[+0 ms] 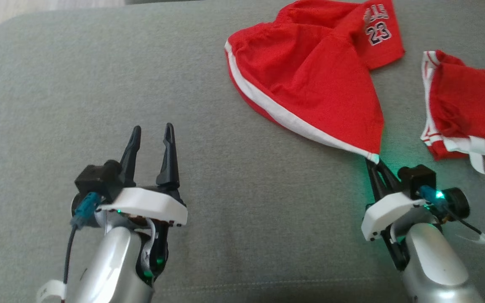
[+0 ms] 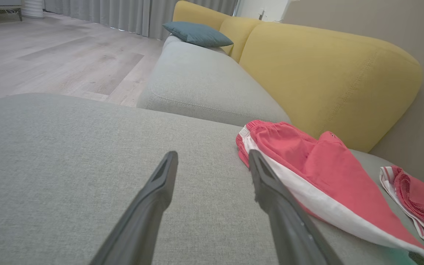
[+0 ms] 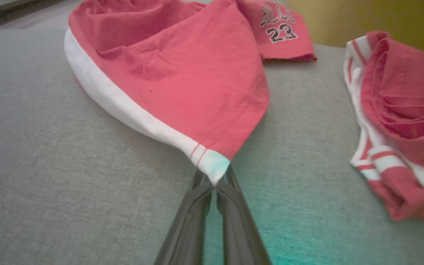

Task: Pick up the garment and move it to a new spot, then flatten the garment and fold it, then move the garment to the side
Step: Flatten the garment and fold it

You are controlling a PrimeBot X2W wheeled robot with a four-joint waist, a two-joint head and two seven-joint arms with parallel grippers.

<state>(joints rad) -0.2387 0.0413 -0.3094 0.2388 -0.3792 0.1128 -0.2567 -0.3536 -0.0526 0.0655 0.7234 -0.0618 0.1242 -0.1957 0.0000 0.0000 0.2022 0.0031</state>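
Item: red shorts [image 1: 310, 80] with a white side stripe and the number 23 printed in black and white on one leg.
Location: on the grey cushion [image 1: 225, 189], toward its far right part; the fabric lies loosely bunched, and one leg is drawn out to a point toward the robot.
Right end effector [image 1: 373, 162]: fingers pressed together on the white-trimmed corner of the shorts; in the right wrist view the corner sits pinched between the two fingertips.
Left end effector [image 1: 153, 128]: fingers spread wide, nothing between them; it is over bare cushion, well apart from the shorts and to their left.
Neighbouring item: another red garment [image 1: 465, 109] with white bands, folded into a compact bundle, just to the right of the shorts and not touching them.
Lighting: green glow on the cushion beside the right end effector.
Surroundings, left wrist view: yellow backrest [image 2: 326, 73] behind the shorts, a blue pillow [image 2: 197, 34] on a farther grey seat, pale wood floor [image 2: 50, 55] and grey curtains [image 2: 105, 13] beyond.
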